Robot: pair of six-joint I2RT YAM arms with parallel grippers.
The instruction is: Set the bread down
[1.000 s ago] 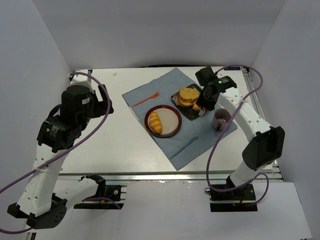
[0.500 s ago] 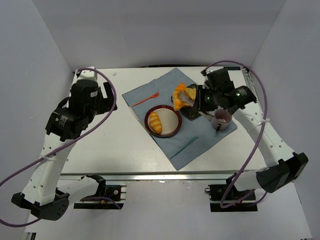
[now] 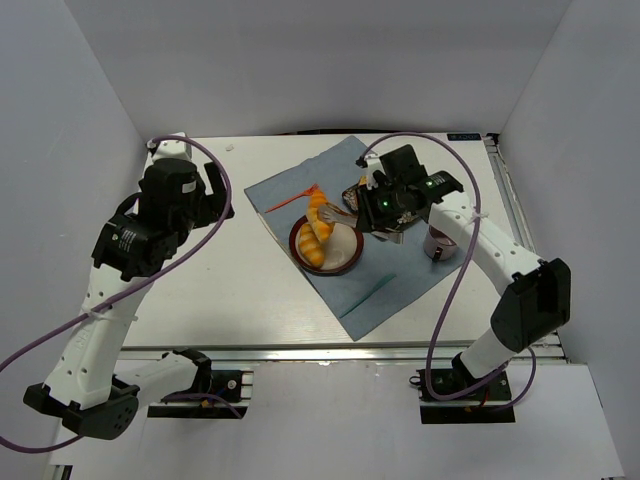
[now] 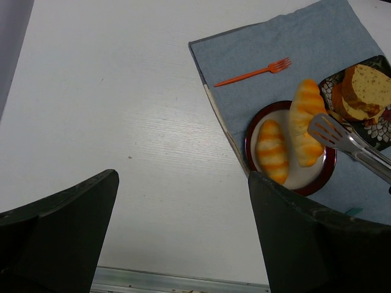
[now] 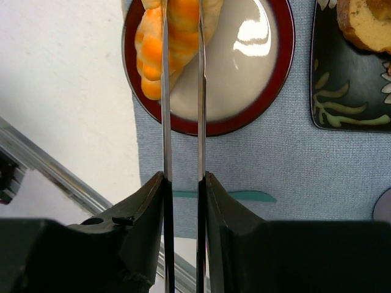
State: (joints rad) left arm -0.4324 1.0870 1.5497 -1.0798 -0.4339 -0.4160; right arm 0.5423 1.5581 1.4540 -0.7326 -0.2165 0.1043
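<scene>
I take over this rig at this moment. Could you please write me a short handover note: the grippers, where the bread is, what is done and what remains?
Left gripper: open, holding nothing.
Right gripper: shut on the tongs, which clamp the paler roll over the red-rimmed plate.
Bread: the orange-striped roll lies on the plate. I cannot tell whether the clamped roll already rests on it.
Done: one roll placed.
Left: release the second roll onto the plate, then draw the tongs away.
</scene>
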